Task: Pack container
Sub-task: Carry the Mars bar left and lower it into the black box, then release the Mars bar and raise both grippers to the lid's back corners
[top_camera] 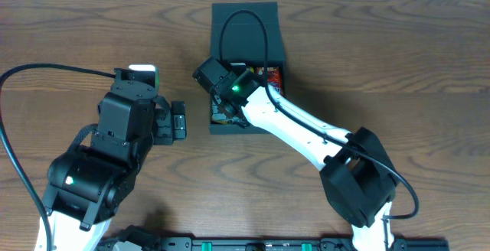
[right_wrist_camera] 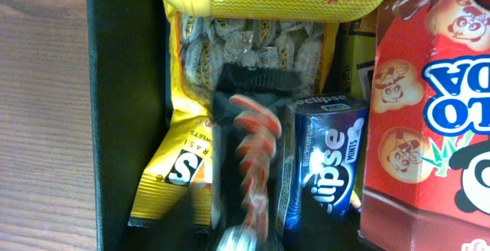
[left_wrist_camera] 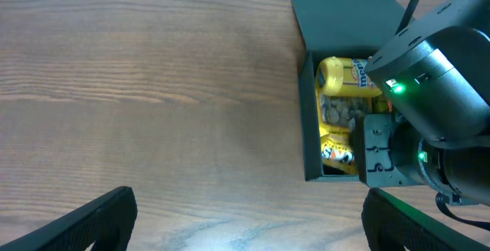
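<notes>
The black container stands at the table's middle back, its flap lid open to the far side. It also shows in the left wrist view and the right wrist view. My right gripper reaches down into its left half. Just below that wrist, a thin pack with a red pattern shows blurred, between a yellow pack and a blue mints box. The fingers are not clear there. My left gripper is open and empty over bare wood, left of the container.
Inside the container lie a yellow bag of wrapped sweets, a yellow tub and a red panda carton. The right arm crosses the table from the front right. Wood table surrounds the container.
</notes>
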`<act>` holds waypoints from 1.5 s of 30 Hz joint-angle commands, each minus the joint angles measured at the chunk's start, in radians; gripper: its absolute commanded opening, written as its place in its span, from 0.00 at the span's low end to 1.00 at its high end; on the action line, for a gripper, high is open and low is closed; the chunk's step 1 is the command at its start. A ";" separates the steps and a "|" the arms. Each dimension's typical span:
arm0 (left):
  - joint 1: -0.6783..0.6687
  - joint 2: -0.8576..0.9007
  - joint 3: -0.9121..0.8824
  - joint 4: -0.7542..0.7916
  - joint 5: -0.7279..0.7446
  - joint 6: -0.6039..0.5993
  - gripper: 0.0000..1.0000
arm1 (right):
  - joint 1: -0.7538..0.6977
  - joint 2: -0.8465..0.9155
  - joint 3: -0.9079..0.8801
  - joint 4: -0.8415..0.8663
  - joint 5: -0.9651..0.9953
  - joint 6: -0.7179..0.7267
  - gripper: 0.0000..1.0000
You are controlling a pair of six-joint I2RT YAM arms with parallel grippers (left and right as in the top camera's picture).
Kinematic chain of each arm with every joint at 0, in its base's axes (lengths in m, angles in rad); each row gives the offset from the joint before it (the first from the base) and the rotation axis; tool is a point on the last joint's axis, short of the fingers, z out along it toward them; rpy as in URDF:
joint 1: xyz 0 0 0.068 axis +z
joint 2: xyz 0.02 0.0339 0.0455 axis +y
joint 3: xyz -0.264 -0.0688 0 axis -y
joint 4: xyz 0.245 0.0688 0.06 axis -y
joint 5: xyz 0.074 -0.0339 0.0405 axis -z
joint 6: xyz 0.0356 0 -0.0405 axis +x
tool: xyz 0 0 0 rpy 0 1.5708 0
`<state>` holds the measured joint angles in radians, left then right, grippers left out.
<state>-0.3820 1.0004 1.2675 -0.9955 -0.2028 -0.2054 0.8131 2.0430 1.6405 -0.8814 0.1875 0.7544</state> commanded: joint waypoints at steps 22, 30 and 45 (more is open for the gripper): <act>0.002 0.000 0.020 -0.003 -0.014 0.011 0.95 | -0.190 -0.249 0.035 -0.029 0.119 -0.283 0.71; 0.002 0.001 0.020 0.012 -0.006 0.011 0.95 | -0.418 -0.262 0.033 -0.032 0.109 -0.327 0.85; 0.002 0.180 0.019 0.241 0.016 -0.091 0.95 | -0.631 -0.097 0.031 0.130 -0.040 -0.598 0.84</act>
<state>-0.3820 1.1202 1.2690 -0.7837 -0.1867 -0.2596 0.2085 1.9228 1.6688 -0.7647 0.1902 0.2157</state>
